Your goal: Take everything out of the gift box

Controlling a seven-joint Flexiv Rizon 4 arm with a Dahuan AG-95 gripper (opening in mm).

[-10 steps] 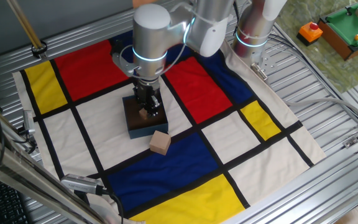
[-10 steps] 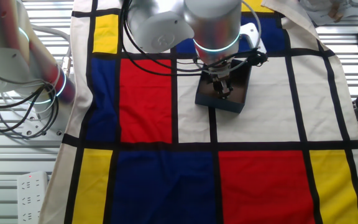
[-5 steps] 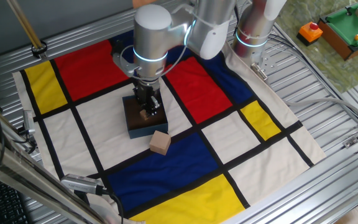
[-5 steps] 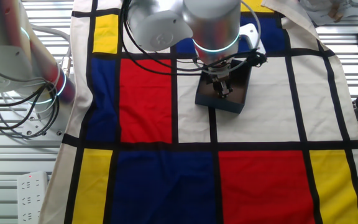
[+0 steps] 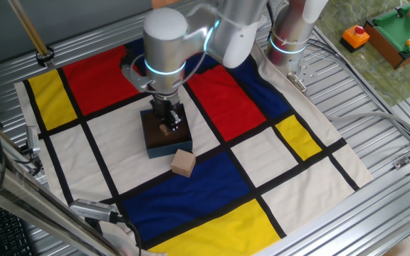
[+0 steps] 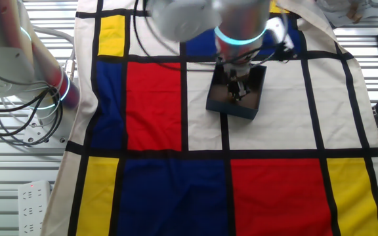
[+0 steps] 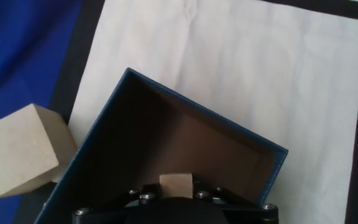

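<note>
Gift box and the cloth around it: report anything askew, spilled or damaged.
Nothing looks damaged or spilled. The gift box sits turned askew to the cloth's grid. The larger block lies outside beside it; the small block is between the gripper fingers.

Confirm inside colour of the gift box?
Dark brown inside the gift box, navy outside; hand view shows it best.

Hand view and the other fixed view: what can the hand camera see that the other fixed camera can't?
Of these two, only the hand view shows the big wooden block lying outside, beside the gift box, and the small block between the end effector's fingers. Only the other fixed view shows the whole checkered cloth and the silver arm above the box. Both show the dark blue box with its brown inside.
</note>
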